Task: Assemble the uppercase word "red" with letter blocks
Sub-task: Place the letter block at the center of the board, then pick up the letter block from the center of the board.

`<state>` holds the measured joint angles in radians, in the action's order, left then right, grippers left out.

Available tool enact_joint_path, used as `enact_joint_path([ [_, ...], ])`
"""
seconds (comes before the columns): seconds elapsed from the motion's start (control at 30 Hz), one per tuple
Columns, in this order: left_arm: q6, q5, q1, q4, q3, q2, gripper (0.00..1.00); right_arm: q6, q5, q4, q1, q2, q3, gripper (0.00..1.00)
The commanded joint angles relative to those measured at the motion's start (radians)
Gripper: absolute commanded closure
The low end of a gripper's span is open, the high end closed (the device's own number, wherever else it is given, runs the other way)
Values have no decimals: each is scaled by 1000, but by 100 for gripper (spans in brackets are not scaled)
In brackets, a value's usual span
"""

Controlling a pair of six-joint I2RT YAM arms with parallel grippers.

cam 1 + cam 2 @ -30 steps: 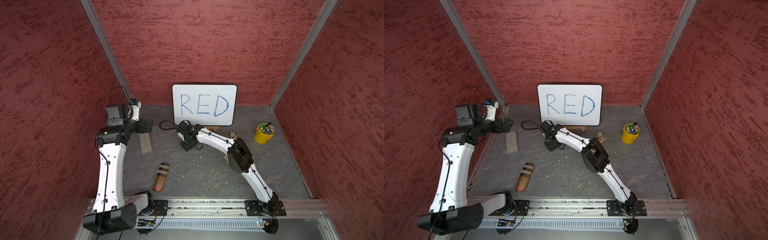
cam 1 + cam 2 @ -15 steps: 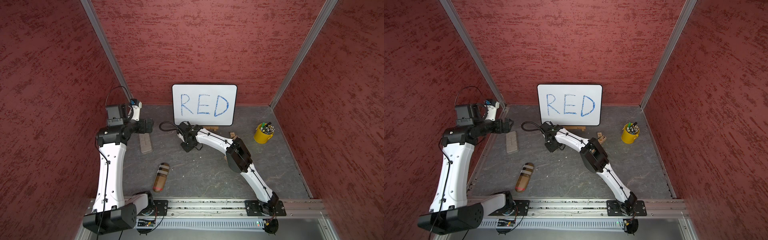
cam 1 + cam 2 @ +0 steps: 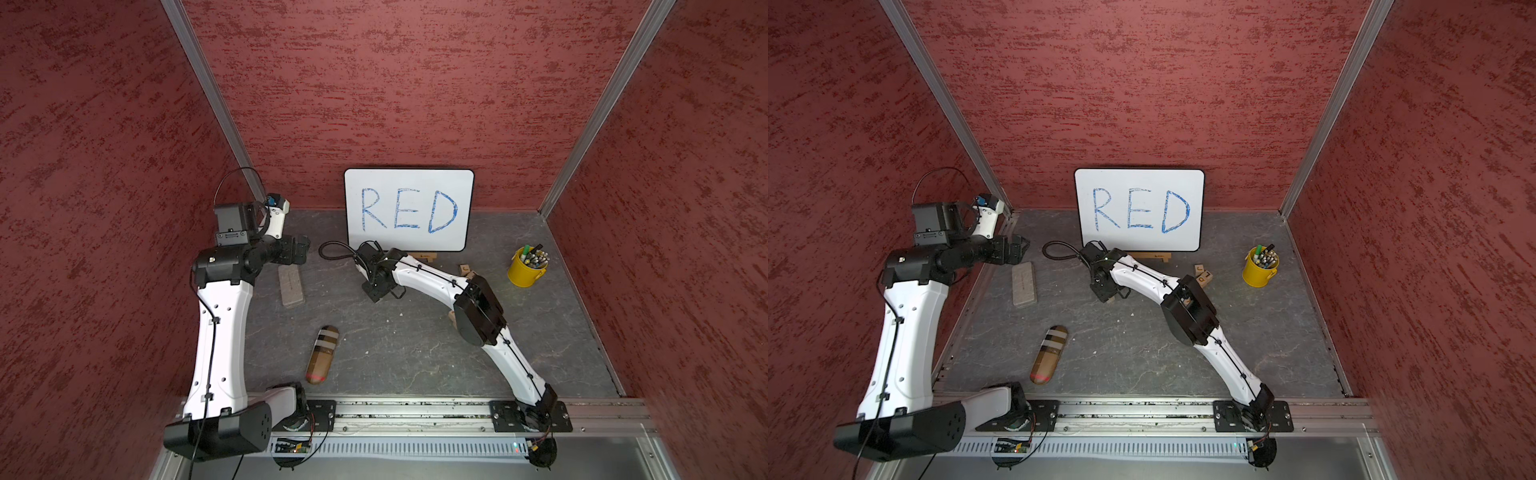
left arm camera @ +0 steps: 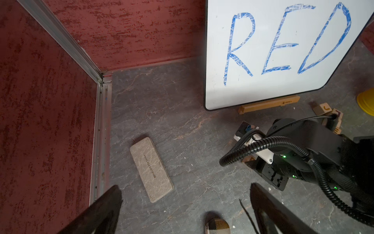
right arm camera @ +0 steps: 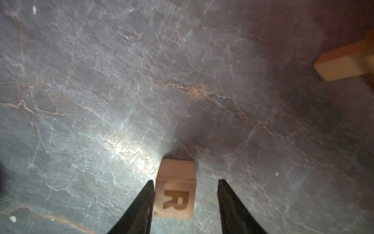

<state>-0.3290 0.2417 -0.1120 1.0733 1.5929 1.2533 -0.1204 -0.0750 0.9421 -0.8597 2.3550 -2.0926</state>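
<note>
Right wrist view: R block (image 5: 175, 189) between parted jaws of right gripper (image 5: 185, 180)

"RED" on whiteboard (image 3: 409, 210); "R" on blk (image 5: 175, 188)

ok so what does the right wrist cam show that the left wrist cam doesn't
Only the right wrist view: the letter on the R block, which sits between the parted jaws of the right gripper, a clear gap on one side.
Only the left wrist view: the whiteboard reading RED, a grey case, loose letter blocks and the left gripper, wide open and empty.
Both: the grey tabletop and a wooden stand, apparently the whiteboard's.
</note>
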Motion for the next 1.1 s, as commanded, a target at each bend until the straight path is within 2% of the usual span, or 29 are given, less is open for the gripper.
enact_joint_path([
  [0.0,-75,21,52,89,43,49,1,-59,-40,-54,31,-168,75,48],
  [0.03,-96,28,73,104,40,60,1,-72,-32,-66,44,-204,105,48],
  [0.13,-140,34,153,143,12,81,1,-103,96,-134,91,-323,186,48],
  [0.2,-165,80,189,175,-5,93,0,-117,132,-146,120,-374,212,48],
  [0.27,-193,111,242,182,-43,101,1,-126,108,-143,148,-428,250,48],
  [0.47,-214,82,430,140,-136,200,0,-167,21,-154,254,-591,420,49],
  [0.57,-232,128,460,109,-150,265,0,-198,42,-178,324,-680,506,51],
  [0.73,-285,136,492,74,-143,378,4,-211,40,-181,374,-756,602,52],
  [0.87,-339,84,521,7,-159,444,3,-231,59,-221,397,-793,670,52],
  [1.07,-345,-29,583,-112,-204,505,3,-244,67,-261,403,-800,706,52],
])
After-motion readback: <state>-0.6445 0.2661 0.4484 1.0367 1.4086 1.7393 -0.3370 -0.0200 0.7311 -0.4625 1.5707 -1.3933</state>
